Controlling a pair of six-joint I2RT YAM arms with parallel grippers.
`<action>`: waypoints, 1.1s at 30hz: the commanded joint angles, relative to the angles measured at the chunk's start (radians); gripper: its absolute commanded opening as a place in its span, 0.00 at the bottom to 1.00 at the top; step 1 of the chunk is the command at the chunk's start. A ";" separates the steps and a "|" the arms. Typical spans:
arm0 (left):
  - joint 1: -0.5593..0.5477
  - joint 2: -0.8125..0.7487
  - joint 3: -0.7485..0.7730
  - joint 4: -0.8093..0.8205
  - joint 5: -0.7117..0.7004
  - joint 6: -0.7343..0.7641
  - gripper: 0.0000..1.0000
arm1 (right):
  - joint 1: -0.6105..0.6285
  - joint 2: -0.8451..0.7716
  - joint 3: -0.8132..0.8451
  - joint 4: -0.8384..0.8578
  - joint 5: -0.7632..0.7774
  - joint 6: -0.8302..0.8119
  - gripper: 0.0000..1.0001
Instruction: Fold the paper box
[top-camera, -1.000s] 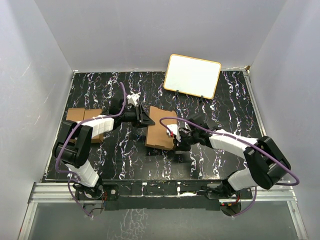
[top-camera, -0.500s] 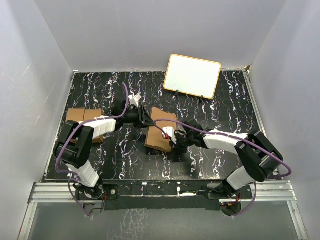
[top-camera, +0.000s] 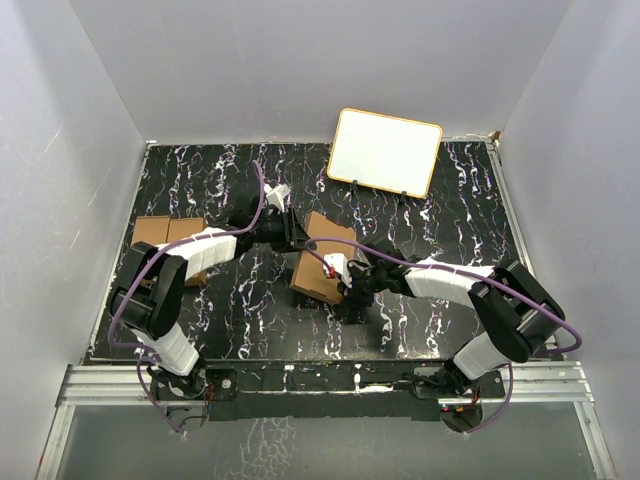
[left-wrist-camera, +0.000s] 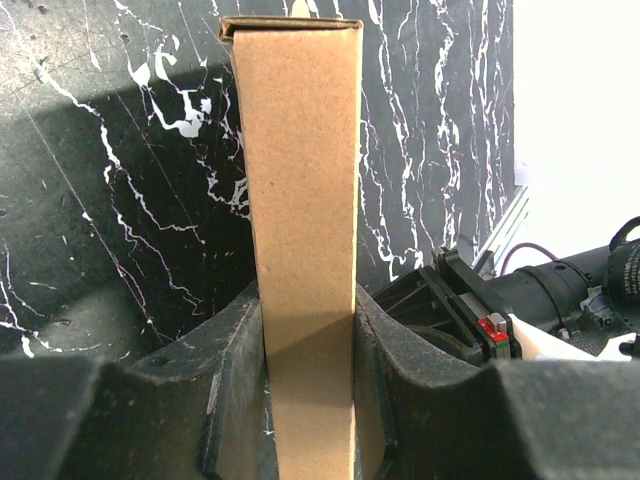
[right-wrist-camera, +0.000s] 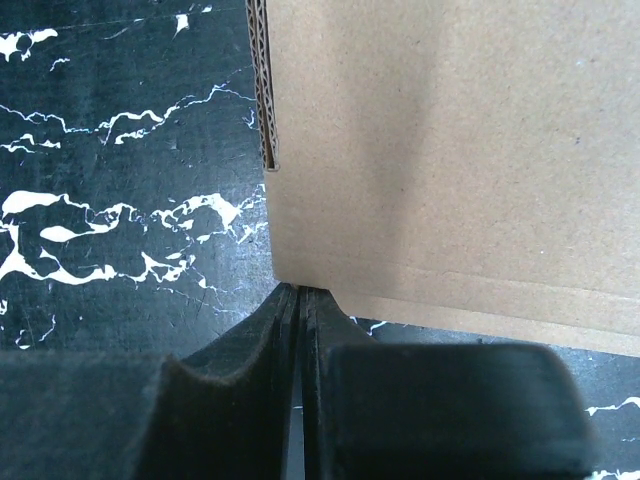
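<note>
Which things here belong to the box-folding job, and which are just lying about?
In the job: paper box, left fingers clamping it, right fingers shut at its corner.
Lying about: two brown cartons, white board with yellow rim.

L arm (top-camera: 172, 342) & R arm (top-camera: 452, 280) alike: white shells w/ black joints, black bases, thin purple cable (top-camera: 264, 190) looping along each, small white block w/ red mark (top-camera: 332, 268) nr R wrist, matte black moulded fingers (left-wrist-camera: 140, 400).
</note>
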 joint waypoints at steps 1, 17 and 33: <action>-0.028 -0.044 -0.002 -0.128 -0.063 0.100 0.00 | 0.007 -0.008 0.068 0.087 -0.047 -0.053 0.10; -0.079 -0.160 -0.069 -0.061 -0.230 -0.048 0.00 | 0.008 -0.018 0.077 0.118 -0.049 0.029 0.09; -0.044 -0.221 -0.155 0.043 -0.183 -0.130 0.00 | -0.013 -0.095 0.095 0.011 -0.066 -0.087 0.08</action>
